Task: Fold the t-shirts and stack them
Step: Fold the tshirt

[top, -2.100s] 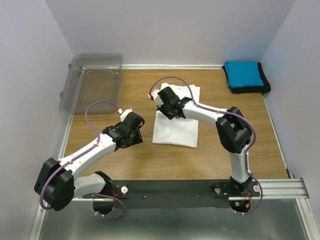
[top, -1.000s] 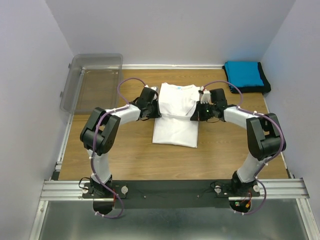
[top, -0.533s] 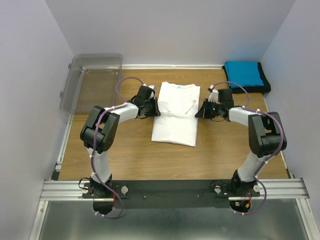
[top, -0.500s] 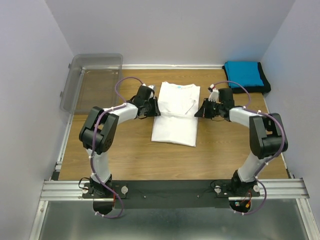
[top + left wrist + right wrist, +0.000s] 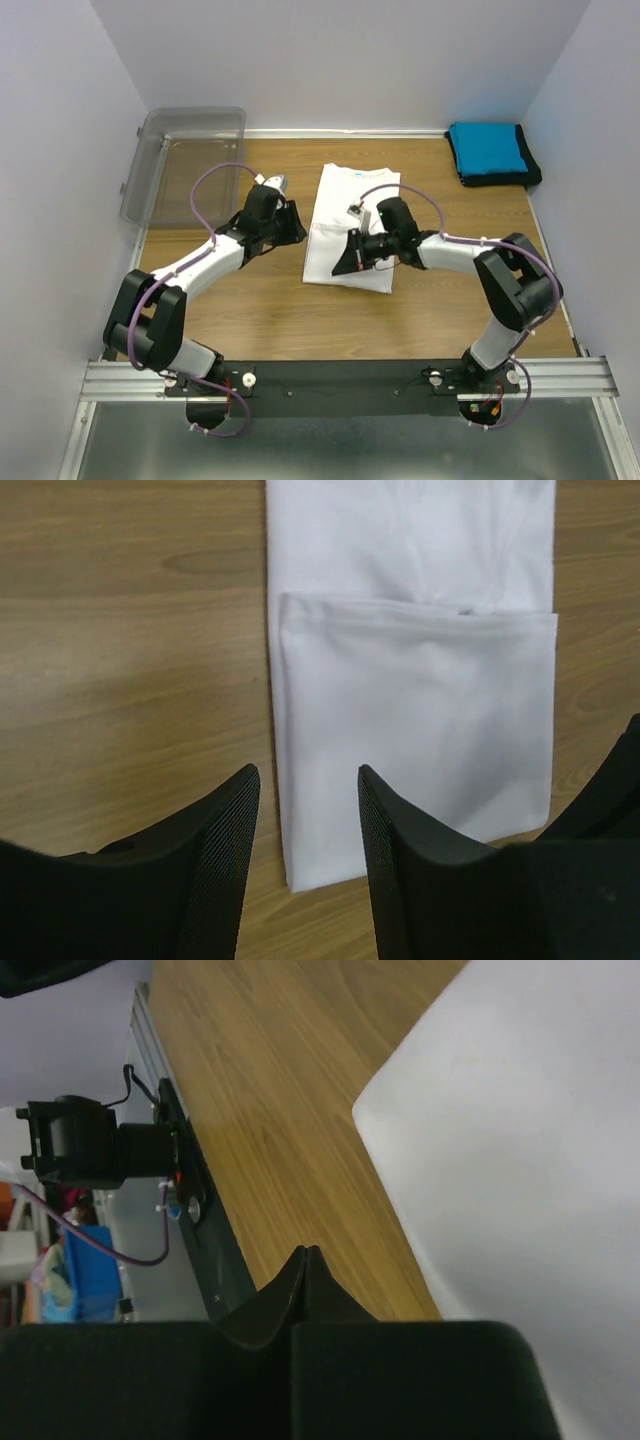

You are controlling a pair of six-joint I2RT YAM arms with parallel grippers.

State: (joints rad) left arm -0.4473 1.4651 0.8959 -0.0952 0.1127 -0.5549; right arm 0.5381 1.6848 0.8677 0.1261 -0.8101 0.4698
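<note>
The white t-shirt point(image 5: 350, 205) lies folded flat in the middle of the table, its lower half doubled over. My left gripper point(image 5: 297, 231) is open and empty just left of the shirt's left edge. In the left wrist view the left gripper point(image 5: 306, 773) hovers above the shirt's point(image 5: 415, 700) near left corner. My right gripper point(image 5: 342, 267) is shut and empty, low over the shirt's near left part. In the right wrist view its closed tips point(image 5: 305, 1253) lie over bare wood beside the shirt's point(image 5: 520, 1150) corner. The bright blue shirt point(image 5: 486, 147) lies folded on the black shirt point(image 5: 500, 178) at the back right.
A clear plastic bin point(image 5: 185, 160) stands at the back left corner. The two arms reach in close to each other by the shirt's near left corner. The left arm's base and the black rail point(image 5: 150, 1150) show in the right wrist view.
Both grippers have left the shirt's sides. The left gripper pulled back toward the near left. The right gripper swung across the shirt to its near left corner. The shirt has not moved.
</note>
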